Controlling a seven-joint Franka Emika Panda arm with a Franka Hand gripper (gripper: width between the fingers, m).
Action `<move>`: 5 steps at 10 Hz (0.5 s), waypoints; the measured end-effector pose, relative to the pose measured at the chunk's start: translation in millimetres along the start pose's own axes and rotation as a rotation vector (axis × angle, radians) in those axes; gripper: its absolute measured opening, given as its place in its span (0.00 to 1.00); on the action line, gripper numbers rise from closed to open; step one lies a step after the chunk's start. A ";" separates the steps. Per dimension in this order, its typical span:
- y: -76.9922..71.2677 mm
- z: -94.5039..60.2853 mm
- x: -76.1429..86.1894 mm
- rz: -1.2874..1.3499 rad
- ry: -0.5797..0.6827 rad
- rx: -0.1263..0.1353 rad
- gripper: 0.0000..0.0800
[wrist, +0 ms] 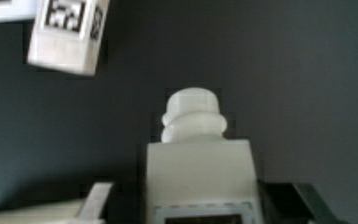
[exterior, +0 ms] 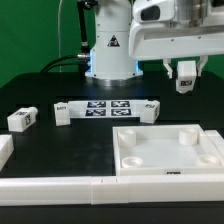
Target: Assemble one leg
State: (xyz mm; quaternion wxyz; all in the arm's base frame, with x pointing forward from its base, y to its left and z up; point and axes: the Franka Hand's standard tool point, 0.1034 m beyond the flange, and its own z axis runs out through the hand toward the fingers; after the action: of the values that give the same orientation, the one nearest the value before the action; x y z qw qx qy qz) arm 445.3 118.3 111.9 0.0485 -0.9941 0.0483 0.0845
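Leg (exterior: 185,82): clamped between the jaws, raised well above the square recessed panel (exterior: 165,150) at near right. Its stepped peg end points away from the wrist, presumably ready for lowering into a round recess. Spare leg (exterior: 22,118): lying at left, well apart. Marker board (exterior: 107,107): centre. Surface (exterior: 60,145): black, matte. Room: green backdrop (exterior: 30,40).

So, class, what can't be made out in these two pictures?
1. Wrist view: the fingers holding the leg are cut off by the frame's edge, as is the leg's near end.
2. Wrist view: a tagged white block is blurred and cut off by the edge.
3. Exterior view: the tags on the marker board are too small to read.
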 end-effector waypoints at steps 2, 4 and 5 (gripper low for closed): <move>-4.9 -5.2 17.6 -0.010 0.185 0.020 0.36; -8.8 -2.7 14.2 -0.018 0.370 0.041 0.36; -8.0 0.8 15.0 -0.052 0.371 0.034 0.36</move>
State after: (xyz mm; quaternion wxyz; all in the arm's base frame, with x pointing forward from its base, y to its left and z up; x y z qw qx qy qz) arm 460.7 125.0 109.3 0.0575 -0.9926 0.0321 -0.1023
